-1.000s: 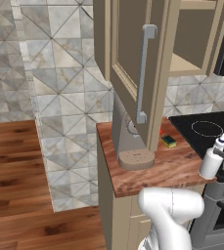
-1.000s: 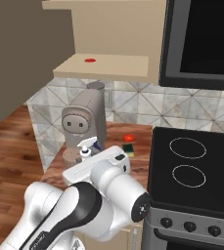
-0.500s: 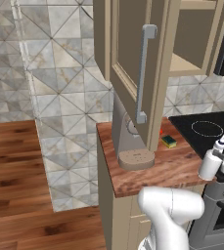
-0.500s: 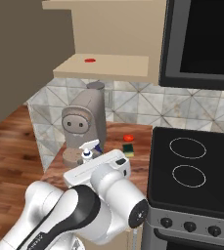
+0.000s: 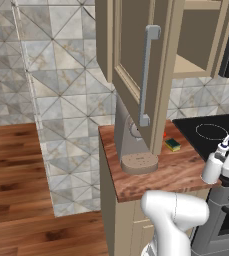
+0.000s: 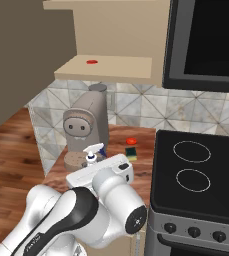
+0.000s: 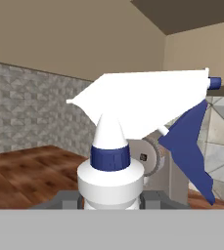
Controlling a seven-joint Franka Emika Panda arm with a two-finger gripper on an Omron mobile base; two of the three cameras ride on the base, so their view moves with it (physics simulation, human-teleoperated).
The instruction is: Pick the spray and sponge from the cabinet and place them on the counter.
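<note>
Right now the gripper is clamped on the spray, high on the bottle body, upright. The hand view looks straight at the neck and trigger head; the dark tips flank the top of the bottle body. In the left base view the spray hangs by the near right end of the counter, close to the stovetop edge. I can't tell from these views whether its base is touching wood or hovering just above.

Step in hand, as I read it: set the spray down on the counter.
- Keep the bottle vertical; it's top-heavy with that trigger head.
- Confirm the base sits over wood, not over the counter/stove seam, before going down.
- Lower until the base is seated, only then open the jaws.
- Retreat straight up or back so the fingers don't drag the bottle over.
- Stay clear of the coffee machine base, which sits just beyond the spray.

Sponge already lies on the counter, further back near the stovetop edge, well apart from the spray, so it looks done. A small red thing sits just behind it.

Count, near to far:
- spray: 1
- coffee machine: 1
- sponge: 1
- red thing on counter: 1
- cabinet: 1, door swung open, long bar handle facing the robot
- flat red thing on the cabinet shelf: 1
- burner rings on stovetop: 2 full ones plus parts of more at the right edge.
</note>
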